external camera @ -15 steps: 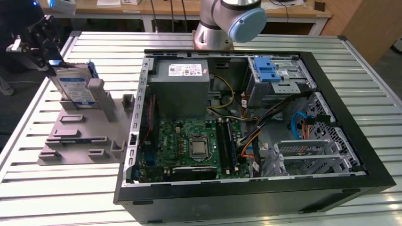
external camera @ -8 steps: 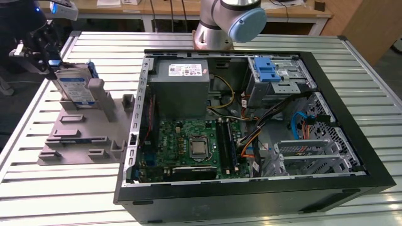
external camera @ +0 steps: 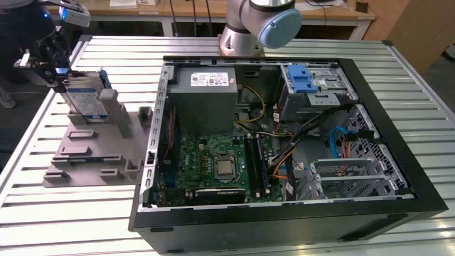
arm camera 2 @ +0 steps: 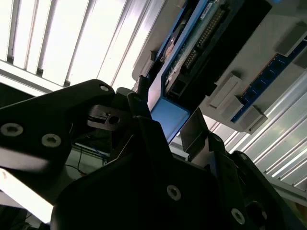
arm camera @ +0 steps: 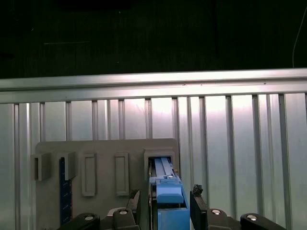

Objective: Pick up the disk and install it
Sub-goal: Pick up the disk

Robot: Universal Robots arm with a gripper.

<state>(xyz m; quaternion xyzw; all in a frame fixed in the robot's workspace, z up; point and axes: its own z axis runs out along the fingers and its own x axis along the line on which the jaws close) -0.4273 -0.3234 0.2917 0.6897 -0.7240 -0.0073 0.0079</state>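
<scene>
Blue-framed silver disk (external camera: 84, 102), black pincer (arm camera: 171, 207), grey holder (external camera: 89, 152), silver table (external camera: 64, 213)

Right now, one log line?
step: pick | gripper: at disk | disk: upright in grey holder, exterior view's left | computer case: open, disk not installed

- We are seeing a blue-and-white label (external camera: 85, 104) on the disk (external camera: 76, 85), its print not legible.
- We are finding the white sticker (external camera: 208, 79) on the grey metal box (external camera: 206, 109) equally unreadable.
</scene>
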